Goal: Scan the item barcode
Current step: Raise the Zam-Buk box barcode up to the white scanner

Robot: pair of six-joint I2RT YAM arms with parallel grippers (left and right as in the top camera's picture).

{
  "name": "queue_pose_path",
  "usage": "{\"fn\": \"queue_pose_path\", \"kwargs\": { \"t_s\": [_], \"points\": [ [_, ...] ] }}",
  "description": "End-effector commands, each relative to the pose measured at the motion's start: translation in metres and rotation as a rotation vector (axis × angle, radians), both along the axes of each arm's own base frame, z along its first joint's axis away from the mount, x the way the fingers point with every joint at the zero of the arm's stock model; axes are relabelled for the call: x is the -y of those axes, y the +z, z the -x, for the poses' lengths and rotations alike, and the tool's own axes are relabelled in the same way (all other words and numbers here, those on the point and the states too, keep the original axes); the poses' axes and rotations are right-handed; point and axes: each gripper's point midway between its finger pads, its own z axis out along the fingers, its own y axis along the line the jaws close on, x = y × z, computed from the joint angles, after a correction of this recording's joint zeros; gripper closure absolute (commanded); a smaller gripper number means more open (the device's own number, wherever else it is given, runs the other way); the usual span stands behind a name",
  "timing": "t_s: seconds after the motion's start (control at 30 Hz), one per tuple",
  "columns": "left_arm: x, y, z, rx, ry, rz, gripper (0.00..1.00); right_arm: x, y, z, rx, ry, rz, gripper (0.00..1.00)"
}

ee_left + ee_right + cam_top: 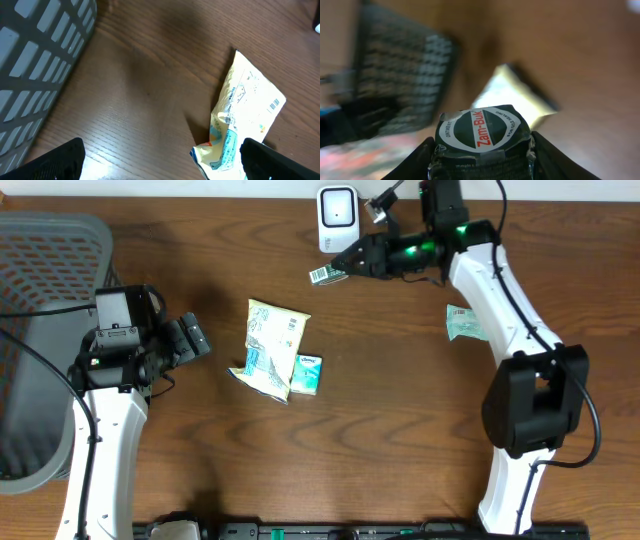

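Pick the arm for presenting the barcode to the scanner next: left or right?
Right. The right gripper is shut on the Zam-Buk item, close to the white scanner. The left gripper is open and empty, by the yellow packet.

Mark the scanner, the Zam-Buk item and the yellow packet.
scanner [337,218], overhead view, white front face.
Zam-Buk item [481,134], right wrist view, label centre.
yellow packet [247,97], left wrist view, flat upper panel.

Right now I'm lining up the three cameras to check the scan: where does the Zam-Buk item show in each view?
Overhead: Zam-Buk item top centre, in the right gripper, beside the white scanner.
Left wrist: not in it.
Right wrist: bottom centre, between the fingers.
Shared landmark: grey basket, at the left in all three, blurred in the right wrist.
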Motion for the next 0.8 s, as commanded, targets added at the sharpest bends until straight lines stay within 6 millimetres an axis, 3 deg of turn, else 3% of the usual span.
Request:
{"fn": "queue_pose_path", "kwargs": {
  "t_s": [0.0, 0.13, 0.33, 0.5, 0.77],
  "points": [
    [-0.001, -0.001, 0.000, -0.004, 0.004, 0.003, 0.02, 0.015, -0.008, -0.036, 0.239, -0.154, 0.311, 0.53],
    [-0.001, -0.001, 0.000, -0.004, 0.004, 0.003, 0.03, 0.026, -0.010, -0.068, 0.474, -0.264, 0.584, 0.53],
    [-0.001, -0.001, 0.000, -0.004, 0.004, 0.003, 0.02, 0.023, 0.008, -0.102, 0.794, -0.332, 0.841, 0.53],
    [-0.001, -0.001, 0.000, -0.004, 0.004, 0.003, 0.02, 0.008, 0.007, -0.129, 1.021, -0.256, 0.931, 0.60],
    [-0.001, -0.001, 0.000, -0.004, 0.004, 0.003, 0.02, -0.004, -0.016, -0.161, 1.321, -0.078, 1.123, 0.57]
  ]
}}
